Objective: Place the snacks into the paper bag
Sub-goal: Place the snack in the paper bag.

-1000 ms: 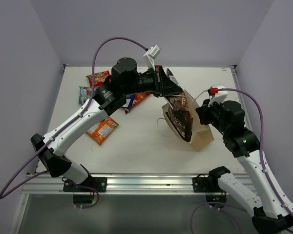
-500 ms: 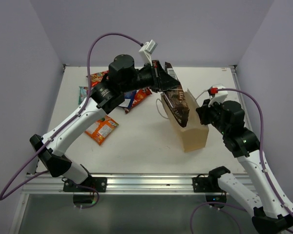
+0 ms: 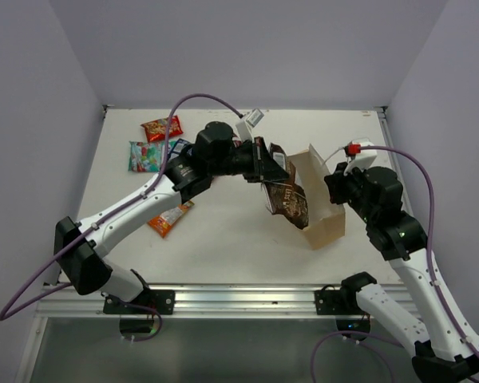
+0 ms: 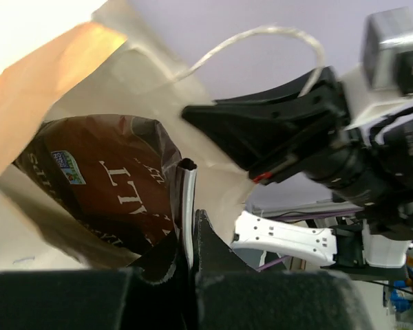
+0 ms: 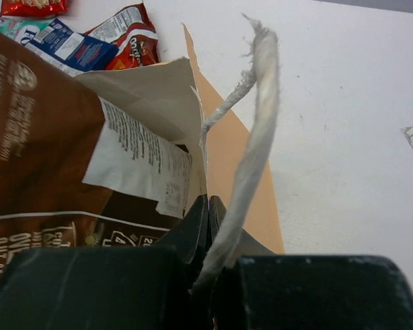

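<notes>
The tan paper bag stands right of centre with its mouth turned to the left. My right gripper is shut on the bag's upper wall, beside a white cord handle. My left gripper is shut on the sealed edge of a dark brown snack packet. That packet hangs partly inside the bag's mouth. In the left wrist view the fingertips pinch its silver seam. Other snacks lie at the back left: a red one, a teal-green one, a blue-white one and an orange one.
The left arm reaches across the table's middle, over the packets at the left. Lilac walls close the table on three sides. An aluminium rail with both arm bases runs along the near edge. A purple cable loops over the right arm.
My left gripper has swung down and towards the bag, carrying the brown packet into its mouth. The bag has turned more upright in the right gripper's hold. More snacks show at the left.
</notes>
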You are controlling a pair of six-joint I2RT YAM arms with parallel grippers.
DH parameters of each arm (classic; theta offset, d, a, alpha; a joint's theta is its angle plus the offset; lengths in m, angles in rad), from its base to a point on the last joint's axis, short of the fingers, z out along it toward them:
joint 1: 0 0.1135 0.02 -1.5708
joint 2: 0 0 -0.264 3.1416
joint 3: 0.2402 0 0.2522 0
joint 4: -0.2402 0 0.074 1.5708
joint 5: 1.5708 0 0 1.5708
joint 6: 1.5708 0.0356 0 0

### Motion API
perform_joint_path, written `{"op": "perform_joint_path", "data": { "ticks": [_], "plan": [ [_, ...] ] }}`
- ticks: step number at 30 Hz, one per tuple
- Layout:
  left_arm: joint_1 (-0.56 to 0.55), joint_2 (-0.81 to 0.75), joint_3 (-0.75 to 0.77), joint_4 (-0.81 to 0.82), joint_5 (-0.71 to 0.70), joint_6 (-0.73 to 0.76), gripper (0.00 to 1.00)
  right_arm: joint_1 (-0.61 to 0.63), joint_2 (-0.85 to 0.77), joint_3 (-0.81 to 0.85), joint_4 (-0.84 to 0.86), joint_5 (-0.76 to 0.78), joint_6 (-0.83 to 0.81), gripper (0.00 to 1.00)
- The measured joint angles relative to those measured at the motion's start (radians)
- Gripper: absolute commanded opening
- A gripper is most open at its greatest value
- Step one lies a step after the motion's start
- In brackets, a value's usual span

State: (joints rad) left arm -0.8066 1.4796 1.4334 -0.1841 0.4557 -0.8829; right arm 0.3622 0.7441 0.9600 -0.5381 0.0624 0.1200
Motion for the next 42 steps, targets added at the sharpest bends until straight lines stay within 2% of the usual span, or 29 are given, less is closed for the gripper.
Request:
{"op": "perform_joint_path", "data": {
  "ticks": [5,11,18,26,42],
  "plan": [
    [-0.007,-0.016,-0.108,0.016,-0.043,-0.043,0.03,0.0,0.002,-0.001,-0.001,0.011,0.004,0.0],
    [-0.04,-0.062,-0.141,0.019,-0.119,-0.073,0.06,0.0,0.0,-0.001,-0.005,0.059,0.014,0.0],
    [-0.078,-0.074,-0.142,0.01,-0.192,-0.094,0.09,0.0,-0.002,-0.001,-0.007,0.116,0.034,0.0],
    [-0.078,0.045,-0.054,-0.019,-0.196,-0.122,0.11,0.0,0.023,-0.001,-0.003,0.171,0.049,0.0],
    [-0.082,0.127,-0.038,-0.013,-0.208,-0.222,0.18,0.024,0.056,-0.02,0.051,0.287,0.074,0.0]
  ]
}}
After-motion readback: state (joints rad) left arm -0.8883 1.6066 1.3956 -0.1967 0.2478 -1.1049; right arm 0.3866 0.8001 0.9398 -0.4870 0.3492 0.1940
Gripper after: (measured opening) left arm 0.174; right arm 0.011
